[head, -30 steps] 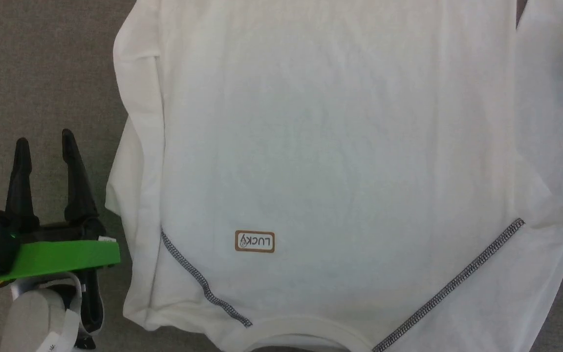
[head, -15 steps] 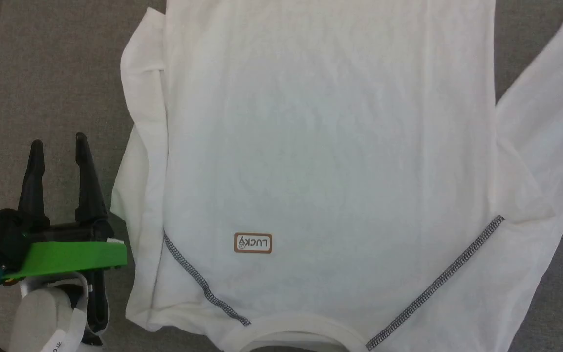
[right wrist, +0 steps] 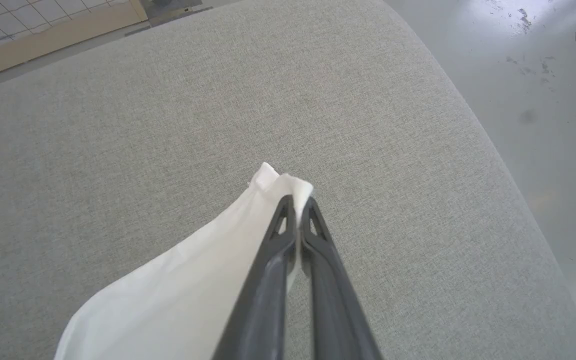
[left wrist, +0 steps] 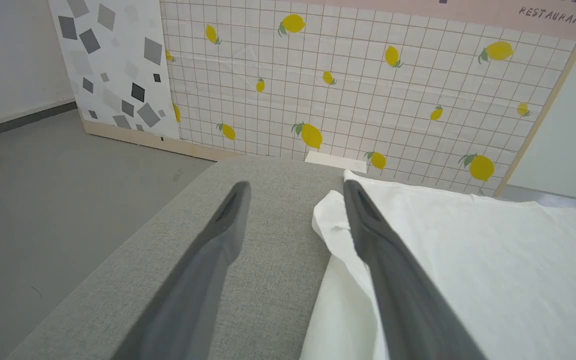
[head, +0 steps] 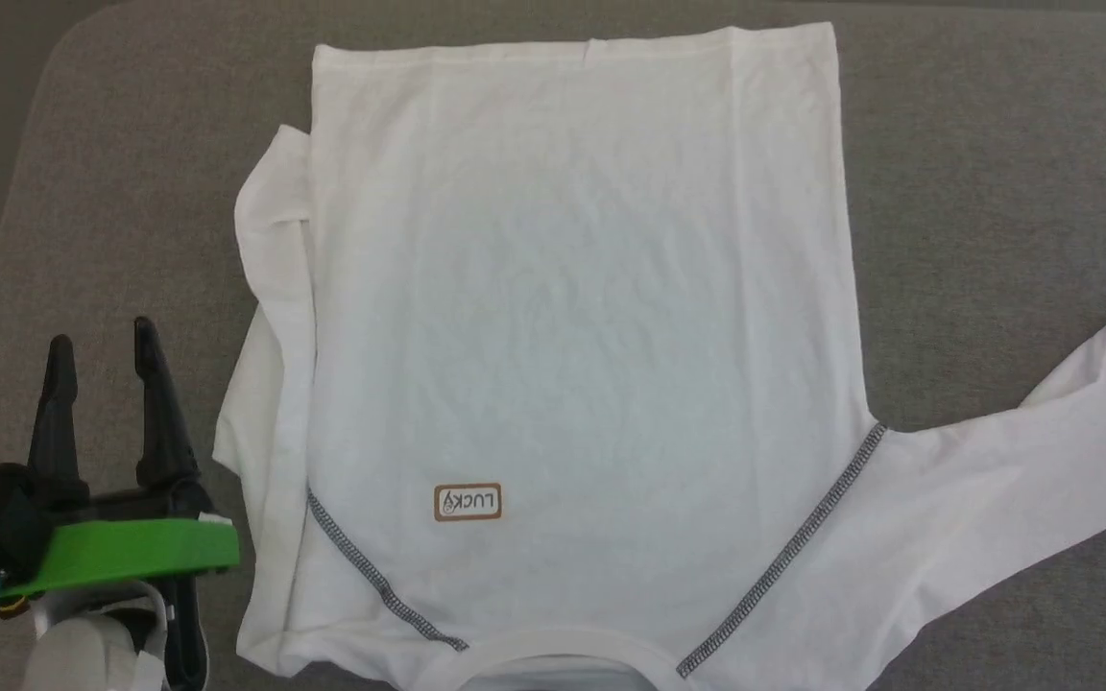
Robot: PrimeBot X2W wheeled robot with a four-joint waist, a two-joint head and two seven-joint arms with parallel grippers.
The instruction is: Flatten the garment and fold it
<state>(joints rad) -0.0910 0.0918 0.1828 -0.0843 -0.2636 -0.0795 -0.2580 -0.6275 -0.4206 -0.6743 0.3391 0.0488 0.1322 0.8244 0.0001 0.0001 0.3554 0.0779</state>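
The white garment (head: pixel 572 317) lies spread on the grey cushion, collar toward me, with its LUCKY patch (head: pixel 468 503) and two dark zigzag seams showing. One sleeve lies folded along the body's left side (head: pixel 270 317). The other sleeve (head: pixel 1023 461) stretches out to the right edge of the head view. My left gripper (head: pixel 102 345) stands open beside the folded sleeve, nothing between its fingers; in the left wrist view the gripper (left wrist: pixel 295 192) has one finger just over the garment (left wrist: pixel 468 260) edge. My right gripper (right wrist: pixel 298 202) is shut on the sleeve cuff (right wrist: pixel 278 185), held above the cushion.
The grey cushion (head: pixel 995 173) has rounded corners and drops off to a grey floor (right wrist: pixel 558 75) on the right and left. A lemon-patterned tiled panel (left wrist: pixel 368 80) stands beyond the far edge. Bare cushion lies to the right of the body.
The head camera has pulled back, so the hem and far cushion edge now show. The right sleeve has been drawn outward to the right, away from the body. The left gripper stays open.
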